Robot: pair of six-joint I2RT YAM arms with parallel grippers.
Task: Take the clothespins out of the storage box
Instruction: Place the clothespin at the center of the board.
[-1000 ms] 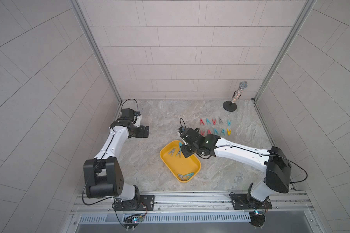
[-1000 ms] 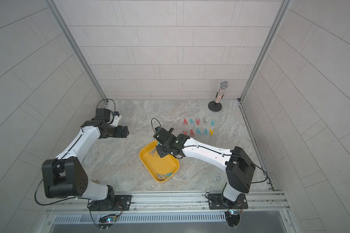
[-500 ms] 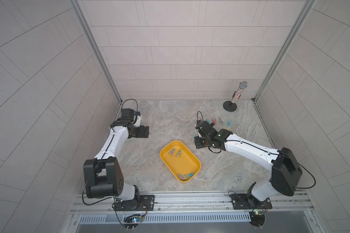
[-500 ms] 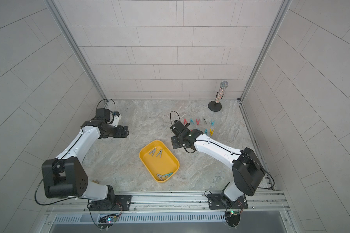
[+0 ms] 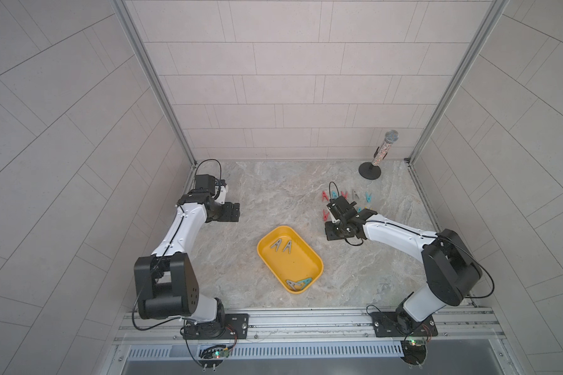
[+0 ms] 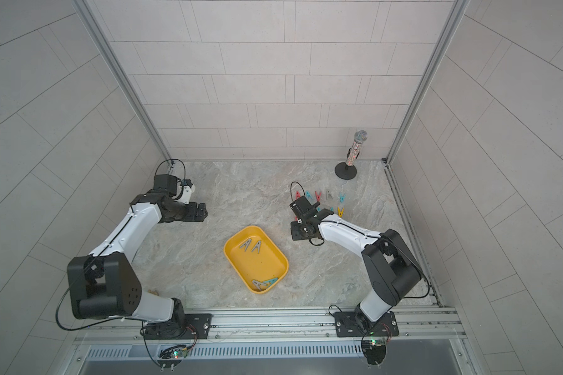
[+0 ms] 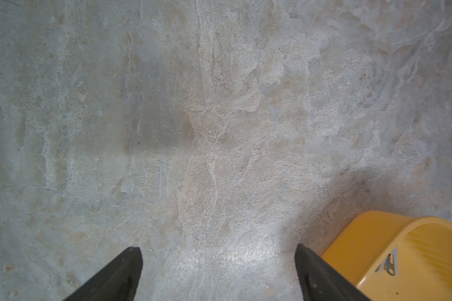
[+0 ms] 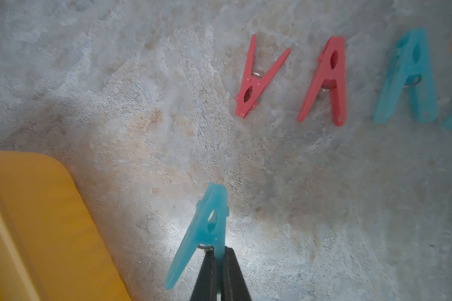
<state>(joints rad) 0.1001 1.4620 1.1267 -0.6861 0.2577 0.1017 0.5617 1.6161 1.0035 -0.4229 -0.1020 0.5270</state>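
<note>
"Right wrist view had a teal peg [image 8: 200, 235] in the right end effector [image 8: 219, 251], which was closed tight on one leg just below the spring. The peg was beside the box [image 8: 37, 221] corner, over the counter [image 8: 298, 195]."

"Good spot? It looked like light, stiff, slick plastic."

"I'd judge so. Squeezing both tails would spring it open, though held by one leg it could swivel."

"The others?"

"In both top views two grey pegs [image 5: 282, 246] lay at the box's far end, with a grey-and-teal heap [image 5: 299, 284] in its near corner. I couldn't count that heap. Red pegs [image 8: 329, 75] and more lay in rows on the counter, partly hidden by the right arm."

"Left end effector [image 7: 218, 249]?"

"Wide open and empty, over bare counter near the box. Whether the held peg touched the counter, I couldn't tell."
</note>
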